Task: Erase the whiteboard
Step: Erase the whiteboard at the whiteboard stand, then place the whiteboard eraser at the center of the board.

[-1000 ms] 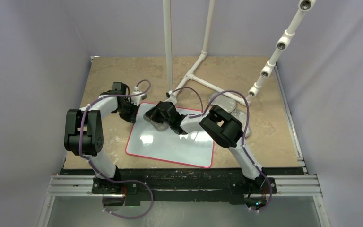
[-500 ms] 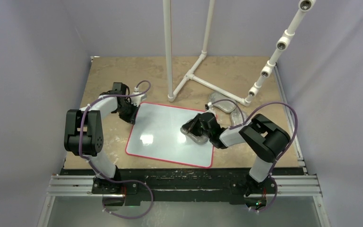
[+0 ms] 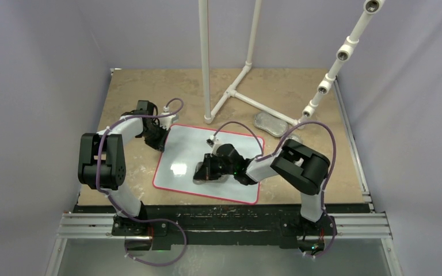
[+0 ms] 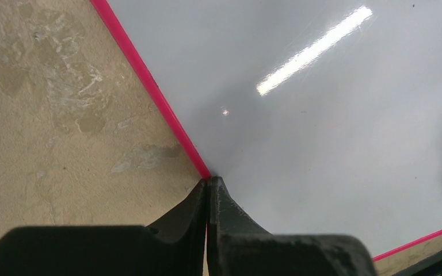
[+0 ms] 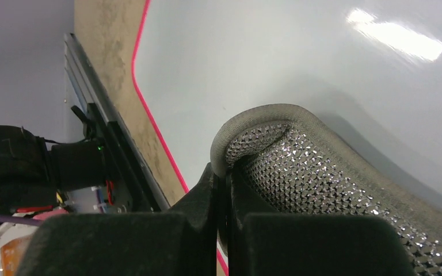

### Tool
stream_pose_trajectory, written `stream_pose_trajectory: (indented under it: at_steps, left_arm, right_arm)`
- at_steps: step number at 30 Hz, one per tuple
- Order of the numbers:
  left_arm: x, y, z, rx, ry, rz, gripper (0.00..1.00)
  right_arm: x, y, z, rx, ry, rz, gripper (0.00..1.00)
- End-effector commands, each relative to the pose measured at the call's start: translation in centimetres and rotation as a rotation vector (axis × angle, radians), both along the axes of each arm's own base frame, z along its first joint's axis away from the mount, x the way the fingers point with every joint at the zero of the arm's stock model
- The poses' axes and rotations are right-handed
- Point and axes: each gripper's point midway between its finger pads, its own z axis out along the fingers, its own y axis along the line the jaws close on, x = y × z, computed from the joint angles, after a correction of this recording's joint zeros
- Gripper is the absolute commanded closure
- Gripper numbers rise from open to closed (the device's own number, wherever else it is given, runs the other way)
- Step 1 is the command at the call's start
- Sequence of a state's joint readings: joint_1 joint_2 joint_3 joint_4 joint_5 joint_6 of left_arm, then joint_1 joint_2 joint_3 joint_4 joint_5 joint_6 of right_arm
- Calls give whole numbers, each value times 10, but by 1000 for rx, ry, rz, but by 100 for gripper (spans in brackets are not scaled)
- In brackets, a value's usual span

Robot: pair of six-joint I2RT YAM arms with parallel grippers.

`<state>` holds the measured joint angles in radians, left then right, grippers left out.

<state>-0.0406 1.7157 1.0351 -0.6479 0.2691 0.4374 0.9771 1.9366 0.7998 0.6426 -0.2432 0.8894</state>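
Note:
The whiteboard (image 3: 184,152) lies flat on the tan table, glossy white with a thin red rim, and I see no marks on it. My left gripper (image 3: 162,144) is shut, its tips (image 4: 209,181) resting on the red rim at the board's left edge. My right gripper (image 3: 203,172) is shut on the edge of a silvery-grey mesh pad (image 3: 212,176), which lies on the board near its front edge. In the right wrist view the pad (image 5: 328,184) curls up between the closed fingers (image 5: 225,172) above the white surface (image 5: 253,57).
Another silvery oval pad (image 3: 270,123) lies on the table right of the board's far corner. A white pipe frame (image 3: 247,99) with an upright pole (image 3: 205,57) stands behind it, and a slanted pipe with fittings (image 3: 336,63) rises at the right.
The right gripper swept the pad from the board's far-left part to its right edge, then back left to the front middle. The left arm stayed put.

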Motion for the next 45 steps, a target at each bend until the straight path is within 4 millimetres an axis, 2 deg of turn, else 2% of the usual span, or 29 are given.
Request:
stream_pose_trajectory:
  at_steps: [1, 5, 7, 10, 12, 16, 19, 22, 30, 34, 38, 41, 45]
  left_arm:
    - [-33, 15, -15, 69, 125, 8, 100]
    - [-32, 14, -12, 69, 113, 3, 100]
    - [-32, 14, -13, 66, 113, 3, 100]
    - [-32, 13, -13, 61, 117, 5, 100]
    - [-32, 13, -13, 59, 115, 6, 100]
    - [-30, 13, -11, 60, 106, 5, 100]
    - [-30, 12, -9, 52, 105, 9, 100]
    - [-29, 11, -7, 50, 102, 9, 100]
    - [-29, 10, -6, 45, 103, 9, 100]
    - [-27, 10, -1, 44, 96, 8, 100]
    - [-29, 11, 5, 47, 89, -10, 97]
    - [-29, 11, 8, 49, 81, -21, 93]
    - [-29, 10, 9, 45, 79, -21, 92]
  right_arm:
    - [-33, -88, -64, -321, 151, -24, 100]
    - [-29, -148, -68, -456, 176, -207, 100]
    - [-14, -165, -57, -464, 155, -301, 100]
    - [30, -182, -33, -435, 89, -413, 100]
    - [66, -189, -18, -440, 40, -467, 100]
    - [135, -190, 12, -455, -61, -543, 100]
    - [175, -188, 27, -457, -104, -575, 100]
    - [199, -185, 40, -460, -120, -592, 100]
    - [228, -175, 58, -428, -137, -633, 100]
    - [250, -173, 66, -431, -189, -655, 100]
    - [267, -170, 67, -472, -205, -647, 100]
    - [270, -168, 58, -491, -184, -630, 100]
    - [257, -176, 46, -467, -104, -670, 100]
